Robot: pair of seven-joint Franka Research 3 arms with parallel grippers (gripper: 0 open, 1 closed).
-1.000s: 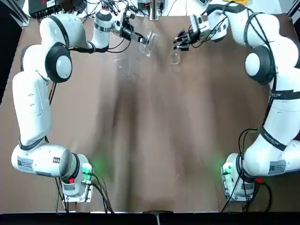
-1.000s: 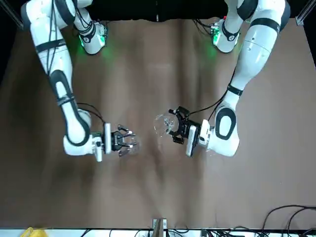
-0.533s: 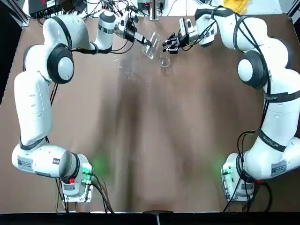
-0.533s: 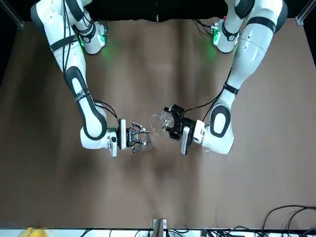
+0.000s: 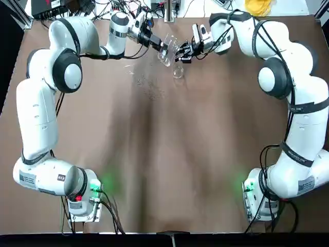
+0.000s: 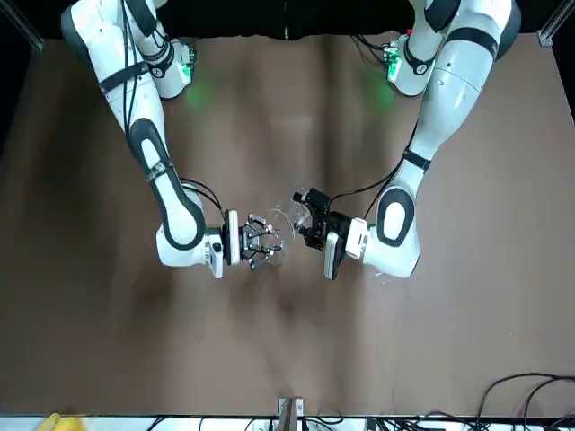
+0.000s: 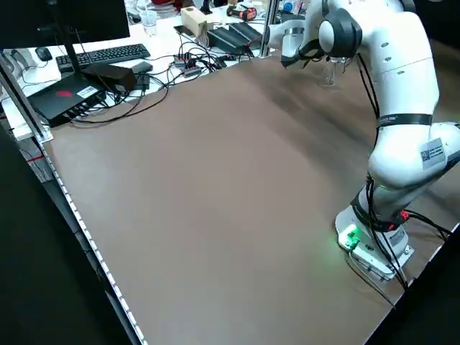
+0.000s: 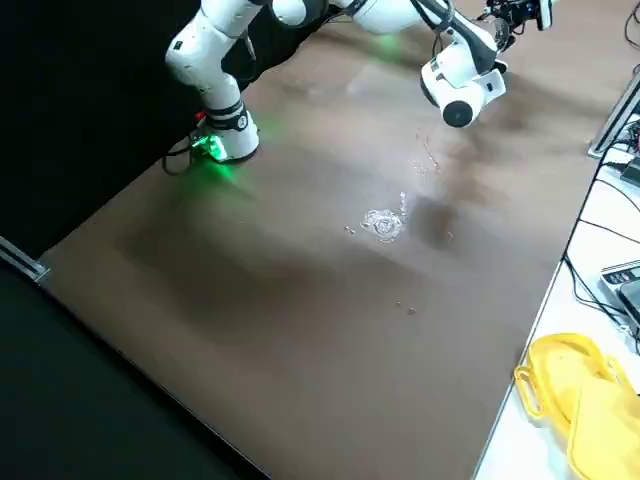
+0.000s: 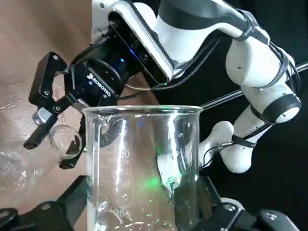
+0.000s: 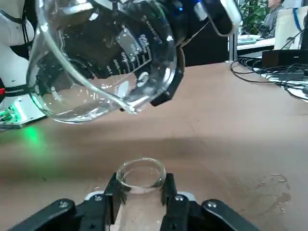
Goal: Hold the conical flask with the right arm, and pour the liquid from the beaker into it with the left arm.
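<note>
The beaker (image 5: 167, 52) is clear glass with printed marks, and my left gripper (image 5: 160, 46) is shut on it at the table's far middle. It hangs tilted, its rim over the conical flask (image 5: 178, 71). In the right wrist view the beaker (image 10: 106, 62) leans just above the flask's round neck (image 10: 141, 174), which sits between the fingers of my right gripper (image 10: 141, 190), shut on it. The left wrist view shows the beaker (image 9: 144, 159) filling the space between my left gripper (image 9: 144, 207), with the right gripper (image 9: 53, 120) and flask (image 9: 65, 142) beyond. I see no stream between them.
Water drops and a small puddle (image 5: 146, 85) lie on the brown table near the glassware; the puddle (image 8: 385, 222) also shows in the right side view. Cables and gear crowd the far edge (image 5: 164, 7). A yellow object (image 8: 575, 400) lies off the table.
My right gripper carried the flask left, toward the beaker. My left gripper shifted slightly right, so the beaker's rim now hangs over the flask's neck.
</note>
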